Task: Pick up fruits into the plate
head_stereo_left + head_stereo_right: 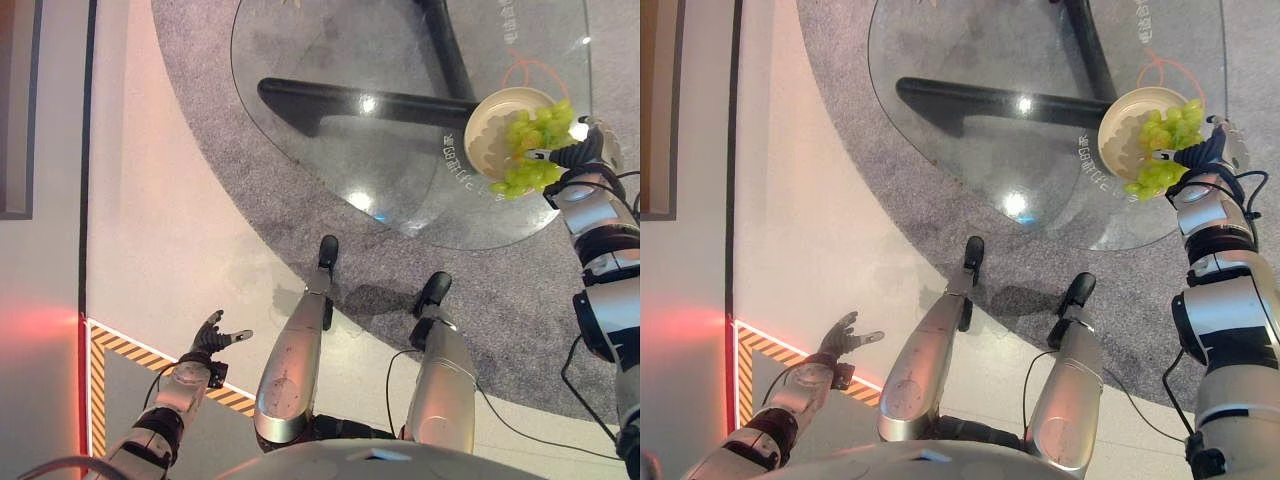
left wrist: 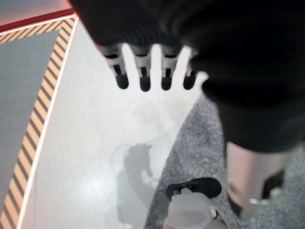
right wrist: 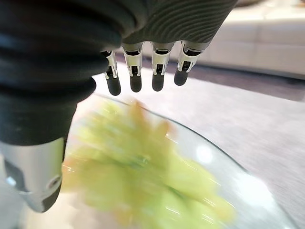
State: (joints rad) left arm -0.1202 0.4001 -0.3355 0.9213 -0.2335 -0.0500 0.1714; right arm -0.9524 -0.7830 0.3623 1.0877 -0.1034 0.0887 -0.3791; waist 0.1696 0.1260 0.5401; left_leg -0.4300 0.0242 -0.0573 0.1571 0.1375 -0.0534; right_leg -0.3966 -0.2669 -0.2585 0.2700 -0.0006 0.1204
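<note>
Right robot hand (image 1: 583, 143) at far right edge of round glass tabletop (image 1: 330, 150), fingers (image 3: 136, 71) straight and spread, not curled round anything. Bunch of green grapes (image 1: 530, 140) lies just under palm, draped over near rim of cream round plate (image 1: 490, 125), part inside plate, part hanging onto glass. Hand-to-grapes contact unclear. Left robot hand (image 1: 212, 338) low at robot's left side over pale floor (image 1: 180, 250), near yellow-black striped floor tape (image 1: 130, 350), fingers relaxed open, holding nothing.
</note>
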